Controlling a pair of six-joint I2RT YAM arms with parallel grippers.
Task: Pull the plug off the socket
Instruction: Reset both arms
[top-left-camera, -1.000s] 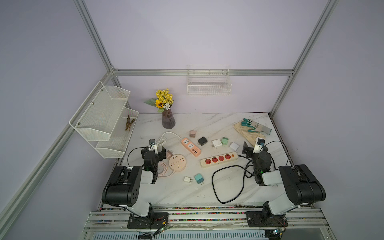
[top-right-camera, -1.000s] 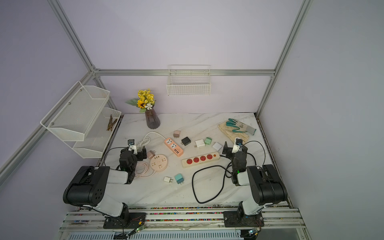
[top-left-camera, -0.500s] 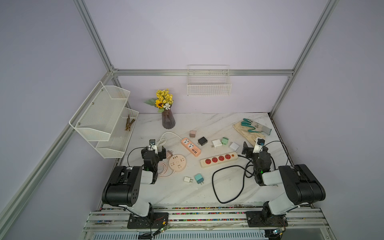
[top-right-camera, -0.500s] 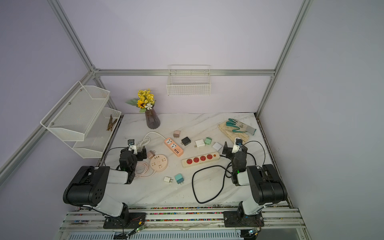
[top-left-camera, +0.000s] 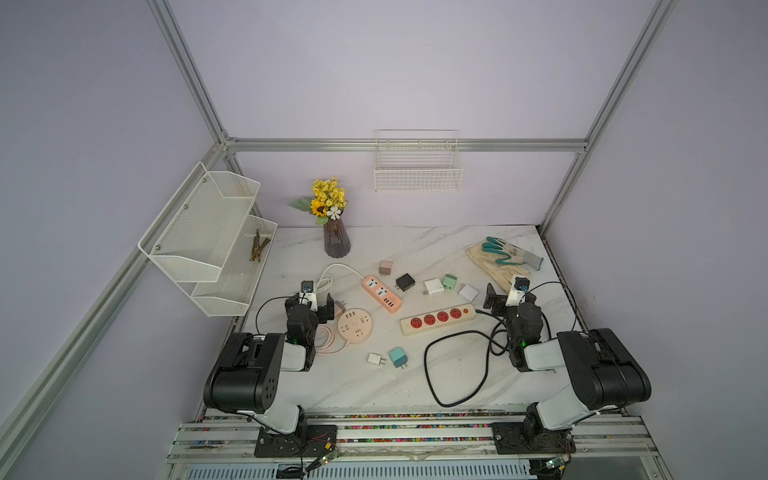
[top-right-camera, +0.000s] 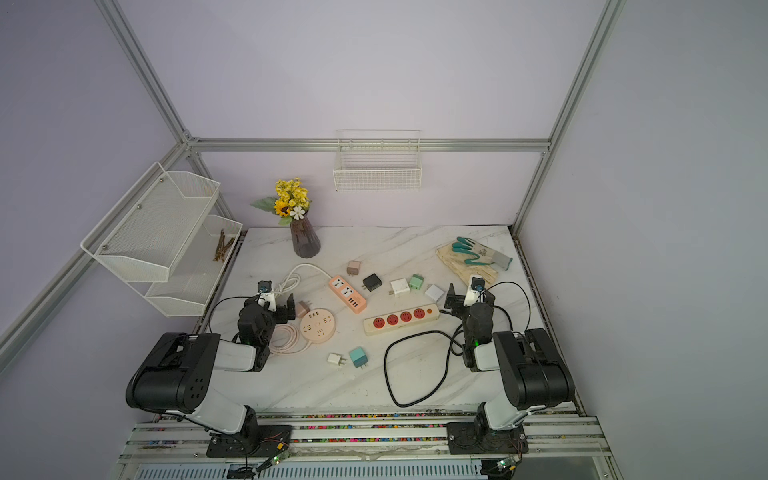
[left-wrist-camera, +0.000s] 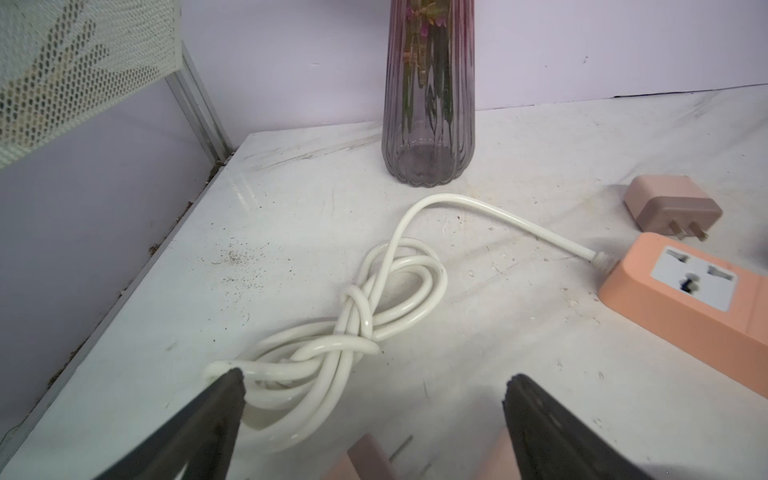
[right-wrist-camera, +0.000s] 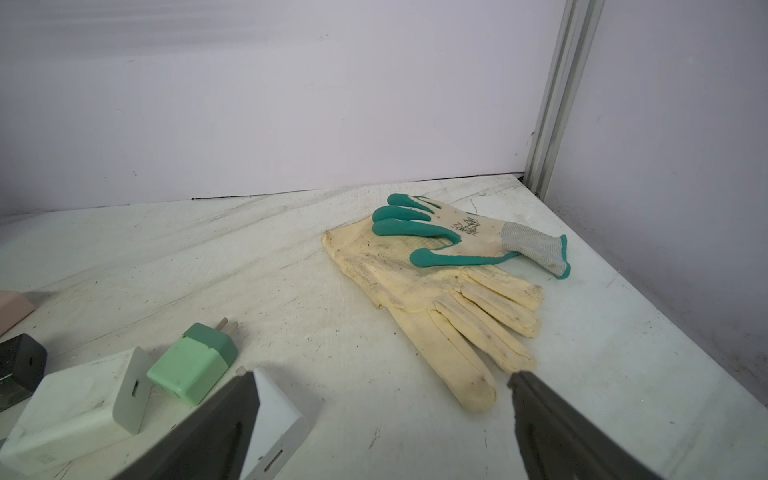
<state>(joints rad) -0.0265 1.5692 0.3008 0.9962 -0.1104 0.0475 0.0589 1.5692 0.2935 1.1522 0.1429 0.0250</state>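
Three socket strips lie on the marble table: an orange strip, a round pink one and a cream strip with red sockets. Several plug adapters lie loose around them, among them a mauve plug with bare prongs. I cannot tell that any plug sits in a socket. My left gripper is open low over the coiled white cord, with another mauve plug beside it. My right gripper is open between a white adapter and the gloves.
A glass vase of flowers stands at the back. White mesh shelves hang on the left wall and a wire basket on the back wall. A black cable loops near the right arm. White and teal adapters lie near the front.
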